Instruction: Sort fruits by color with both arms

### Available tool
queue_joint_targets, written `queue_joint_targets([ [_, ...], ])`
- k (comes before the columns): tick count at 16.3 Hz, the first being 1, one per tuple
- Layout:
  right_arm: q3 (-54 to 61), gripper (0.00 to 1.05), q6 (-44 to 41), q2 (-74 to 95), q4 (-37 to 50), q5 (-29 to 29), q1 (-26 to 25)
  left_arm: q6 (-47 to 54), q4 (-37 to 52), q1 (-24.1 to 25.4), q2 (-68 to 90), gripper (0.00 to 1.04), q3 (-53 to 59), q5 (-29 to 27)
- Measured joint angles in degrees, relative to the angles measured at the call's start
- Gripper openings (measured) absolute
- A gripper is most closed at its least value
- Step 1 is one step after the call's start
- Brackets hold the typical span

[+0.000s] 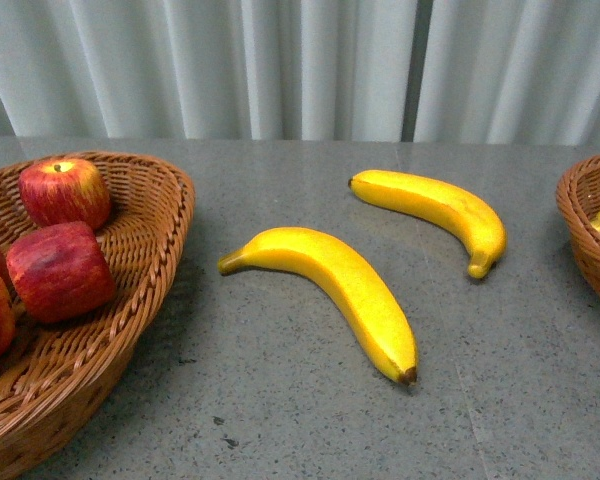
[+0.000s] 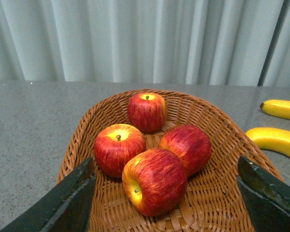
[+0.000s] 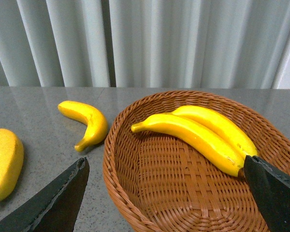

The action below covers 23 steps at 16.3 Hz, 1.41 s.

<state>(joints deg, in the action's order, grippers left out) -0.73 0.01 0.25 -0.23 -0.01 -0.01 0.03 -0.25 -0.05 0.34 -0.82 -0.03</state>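
Nearest the front camera sits the left basket (image 1: 80, 400), brown wicker, against the left edge of the grey tabletop (image 1: 280, 420) toward its near left corner. The right basket (image 1: 580, 220), same weave, stands at the right edge, and I see only a slice of it in the front view.

Between them, apart from both, two bananas lie on the bare tabletop. The near banana (image 1: 330, 280) is in the middle, dark tip toward the near edge. The far banana (image 1: 440, 205) is closer to the far edge and the right basket. They do not touch. Two more, the basket bananas (image 3: 198, 137), lie side by side inside the right basket.

My left claw (image 2: 166, 164) faces the left basket, fingers spread wide and holding nothing. My right claw (image 3: 166, 162) faces the right basket the same way, wide and empty.

Smallest are the four apples (image 2: 154, 181), all clustered in the left basket. Two stand stem up and the front one lies on its side.
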Motion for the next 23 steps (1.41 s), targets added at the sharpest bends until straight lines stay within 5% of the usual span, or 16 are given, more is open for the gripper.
queue_joint_targets([
  [1,0.0,0.98,0.0,0.0,0.0,0.0,0.0,0.0,0.0,0.0,0.0,0.98,0.0,0.0],
  [10,0.0,0.98,0.0,0.0,0.0,0.0,0.0,0.0,0.0,0.0,0.0,0.98,0.0,0.0],
  [13,-2.6,0.98,7.0,10.6,5.4,-15.2,-6.6,0.0,0.0,0.0,0.0,0.98,0.0,0.0],
  [18,-19.6,0.98,8.1,53.6,36.8,-15.8,2.7,0.0,0.0,0.0,0.0,0.98,0.0,0.0],
  [23,-46.2,0.98,4.1,87.5,30.8,-10.9,11.4,0.0,0.0,0.0,0.0,0.98,0.0,0.0],
])
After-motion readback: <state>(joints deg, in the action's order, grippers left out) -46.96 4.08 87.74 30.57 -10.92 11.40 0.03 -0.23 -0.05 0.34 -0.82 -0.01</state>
